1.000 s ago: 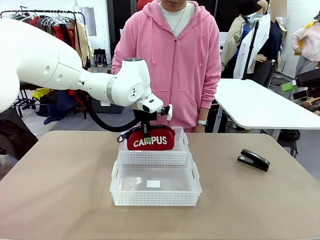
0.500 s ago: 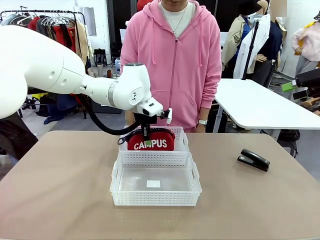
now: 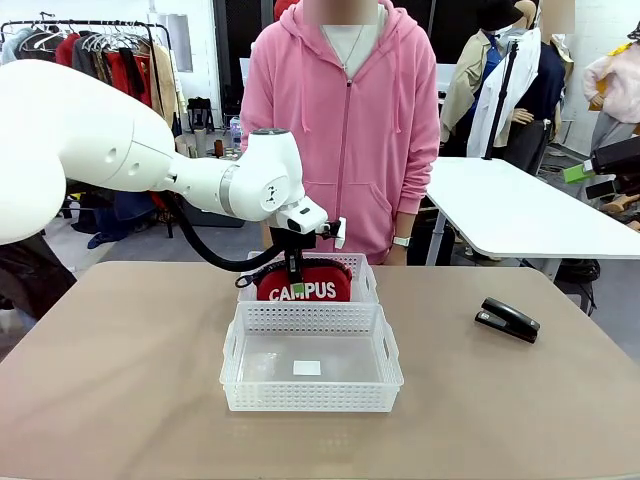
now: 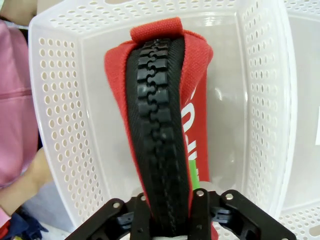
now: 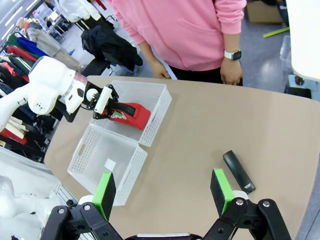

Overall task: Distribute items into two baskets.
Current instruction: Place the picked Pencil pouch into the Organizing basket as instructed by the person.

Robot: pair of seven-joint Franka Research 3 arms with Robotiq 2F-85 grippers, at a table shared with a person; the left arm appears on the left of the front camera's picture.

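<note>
the red pouch point(image 4: 160, 125) runs down between the jaws of the left gripper point(image 4: 170, 200). its near end is hidden there, so i cannot tell if they squeeze it. its white letters point(image 4: 189, 137) face the front. from the front, below the jaws, the near basket point(image 3: 310, 397) hides the pouch's bottom.

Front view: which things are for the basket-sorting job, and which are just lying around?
For the job: red pouch, black stapler, far basket, near basket.
Just around: white side table, clothes rack.
</note>
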